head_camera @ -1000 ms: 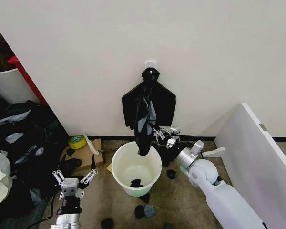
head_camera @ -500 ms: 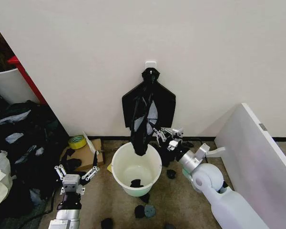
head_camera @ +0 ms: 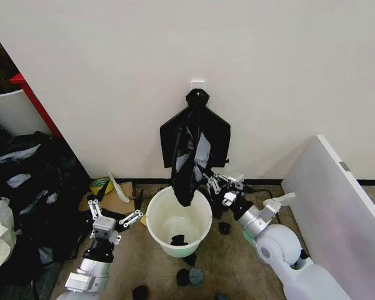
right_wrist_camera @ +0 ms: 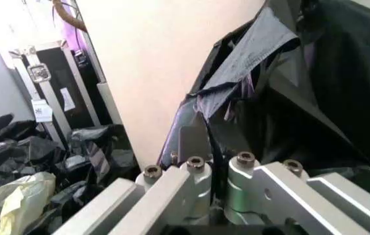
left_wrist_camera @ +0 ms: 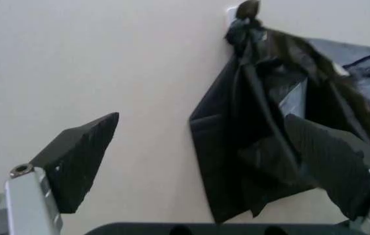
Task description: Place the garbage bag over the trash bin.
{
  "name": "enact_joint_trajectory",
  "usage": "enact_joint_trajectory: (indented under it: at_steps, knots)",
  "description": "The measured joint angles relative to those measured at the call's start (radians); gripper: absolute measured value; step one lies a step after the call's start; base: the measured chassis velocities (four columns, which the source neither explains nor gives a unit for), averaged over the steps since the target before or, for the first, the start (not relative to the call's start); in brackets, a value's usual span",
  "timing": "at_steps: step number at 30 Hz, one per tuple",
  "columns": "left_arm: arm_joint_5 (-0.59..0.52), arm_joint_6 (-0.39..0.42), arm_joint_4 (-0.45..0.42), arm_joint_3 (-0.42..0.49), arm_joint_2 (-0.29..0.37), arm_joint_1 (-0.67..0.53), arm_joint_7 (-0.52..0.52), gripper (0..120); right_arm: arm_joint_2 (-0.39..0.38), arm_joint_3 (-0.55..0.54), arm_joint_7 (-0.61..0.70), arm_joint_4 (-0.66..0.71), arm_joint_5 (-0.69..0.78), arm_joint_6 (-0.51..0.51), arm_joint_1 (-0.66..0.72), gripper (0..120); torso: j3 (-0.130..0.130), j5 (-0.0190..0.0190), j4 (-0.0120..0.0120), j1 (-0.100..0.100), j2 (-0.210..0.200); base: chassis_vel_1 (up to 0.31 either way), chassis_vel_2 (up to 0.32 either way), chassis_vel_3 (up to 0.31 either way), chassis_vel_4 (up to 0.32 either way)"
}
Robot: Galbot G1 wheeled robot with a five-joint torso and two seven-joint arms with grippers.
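The garbage bag (head_camera: 186, 169) hangs against the wall, its lower end dipping into the trash bin (head_camera: 179, 220) on the floor. It should be drawn down gently and its mouth spread over the rim. The right gripper (head_camera: 217, 185) is raised beside the bag, fingers seemingly clamped on it. The left gripper (head_camera: 114, 217) is raised too, beside the bin, fingers apart.

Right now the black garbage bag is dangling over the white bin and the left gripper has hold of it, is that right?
Not quite. The head view shows the right gripper at the garbage bag, which dangles over the trash bin. The left gripper is open, off to the bin's left, touching nothing.
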Motion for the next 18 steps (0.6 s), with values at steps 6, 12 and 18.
enact_joint_trajectory:
  at_steps: [6,12,18]
  knots:
    - [-0.123,0.035,0.05,0.095,0.111,-0.168,0.03,100,0.012,0.013,0.013,-0.004,0.0,0.003,-0.006,0,0.0,-0.0003,-0.0003,0.0,0.0,0.0,0.0,0.0,0.0]
    - [-0.241,0.059,0.142,0.227,0.182,-0.351,0.038,100,0.035,0.045,0.017,-0.007,-0.002,0.006,-0.008,0,0.0,0.0001,-0.0002,0.0,0.0,0.0,0.0,0.0,0.0]
    - [-0.256,0.085,0.209,0.393,0.217,-0.539,0.037,100,0.035,0.065,0.02,-0.004,-0.003,0.007,-0.024,0,0.0,0.0003,-0.0002,0.0,0.0,0.0,0.0,0.0,0.0]
